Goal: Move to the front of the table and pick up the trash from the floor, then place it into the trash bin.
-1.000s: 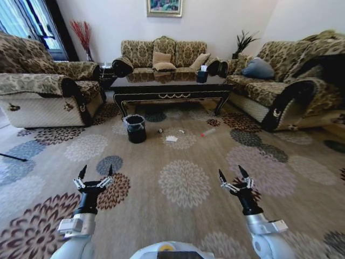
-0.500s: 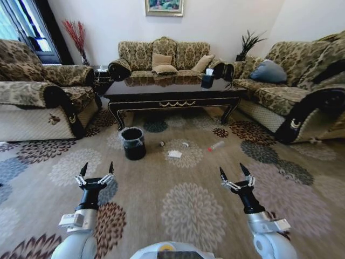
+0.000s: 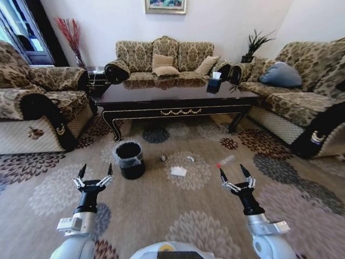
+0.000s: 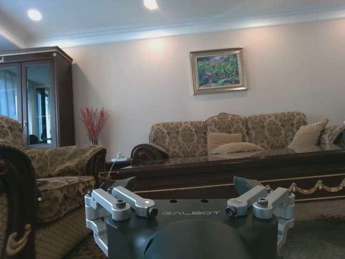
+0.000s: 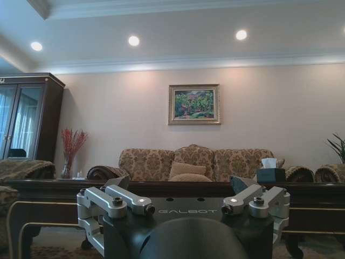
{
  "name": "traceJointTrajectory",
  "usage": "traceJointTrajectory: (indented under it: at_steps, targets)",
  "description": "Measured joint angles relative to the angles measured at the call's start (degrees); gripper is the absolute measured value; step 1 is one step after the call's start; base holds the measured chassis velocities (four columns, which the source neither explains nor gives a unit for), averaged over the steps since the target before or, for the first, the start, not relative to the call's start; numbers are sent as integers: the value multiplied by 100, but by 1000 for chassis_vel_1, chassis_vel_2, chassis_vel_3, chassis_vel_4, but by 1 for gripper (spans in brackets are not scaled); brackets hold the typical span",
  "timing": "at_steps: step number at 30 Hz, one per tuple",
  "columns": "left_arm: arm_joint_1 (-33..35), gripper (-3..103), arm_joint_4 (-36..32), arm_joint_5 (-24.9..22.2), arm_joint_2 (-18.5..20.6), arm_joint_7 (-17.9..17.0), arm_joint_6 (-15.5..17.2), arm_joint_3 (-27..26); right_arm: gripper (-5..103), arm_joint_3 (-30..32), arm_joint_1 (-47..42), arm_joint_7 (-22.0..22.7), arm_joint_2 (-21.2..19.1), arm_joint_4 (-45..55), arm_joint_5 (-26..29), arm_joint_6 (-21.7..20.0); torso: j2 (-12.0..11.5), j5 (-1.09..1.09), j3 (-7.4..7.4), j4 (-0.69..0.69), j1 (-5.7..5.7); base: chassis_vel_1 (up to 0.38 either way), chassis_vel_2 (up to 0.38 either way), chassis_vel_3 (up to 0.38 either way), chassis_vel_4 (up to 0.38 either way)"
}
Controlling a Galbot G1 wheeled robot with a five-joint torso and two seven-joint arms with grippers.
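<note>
Facing the table (image 3: pixel 178 97) from mid-carpet in the head view; both arms are hanging low, empty, fingers pointing ahead. Left gripper (image 3: pixel 95 174) at 7 o'clock of the frame, jaws spread. Right gripper (image 3: pixel 235 174) at 5 o'clock, jaws spread likewise.

Trash is lying on the carpet between table and robot: napkin (image 3: pixel 178 171) near centre, dark lump (image 3: pixel 163 158) at its 11 o'clock, crumpled wrapper (image 3: pixel 190 158) at its 1 o'clock, red-capped tube (image 3: pixel 226 161) off at 3 o'clock, just ahead of the right gripper. All likely light. Napkin is flat and limp, best pinched at an edge or corner. Tube looks stiff, smooth and liable to roll, so take it across the middle. Wrapper and lump are tiny and would want a closing pinch from above.

Bin (image 3: pixel 129 159) is standing upright at 9 o'clock of the napkin, liner folded over the rim; interior is showing dark, contents cannot be told.

Left wrist view: left gripper's fingers (image 4: pixel 126 200) are splaying apart, table edge beyond.

Right wrist view: right gripper's fingers (image 5: pixel 121 203) are splaying too, tissue box (image 5: pixel 270 172) on the tabletop at 2 o'clock.
</note>
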Motion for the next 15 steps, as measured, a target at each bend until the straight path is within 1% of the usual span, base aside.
traceJointTrajectory:
  at_steps: [2,4,10,12,13,15]
  targets:
    - [12,100,20,20,-12,0,-29,1,100,9,8,66,-20,1,0,1,0,6,0,1,-1,-362,383,354,-358]
    - [12,100,58,44,-20,0,-49,7,100,11,15,132,-40,1,0,1,0,2,0,0,0,-362,363,367,-354]
    - [-8,100,105,46,-24,0,-59,6,100,-60,58,234,-34,-16,12,70,0,4,0,0,0,-352,356,363,-367]
    - [-32,100,105,13,-12,-21,-51,-5,100,-79,94,257,-12,-22,-1,139,-1,0,2,1,1,-319,309,303,-322]
    - [-58,100,81,-42,2,-57,-17,-17,100,-79,108,274,-6,-23,-21,168,0,4,2,2,1,-292,278,278,-303]
    - [-107,100,42,-122,19,-96,30,-33,100,-79,109,289,-6,-24,-25,196,0,4,2,1,1,-225,278,179,-186]
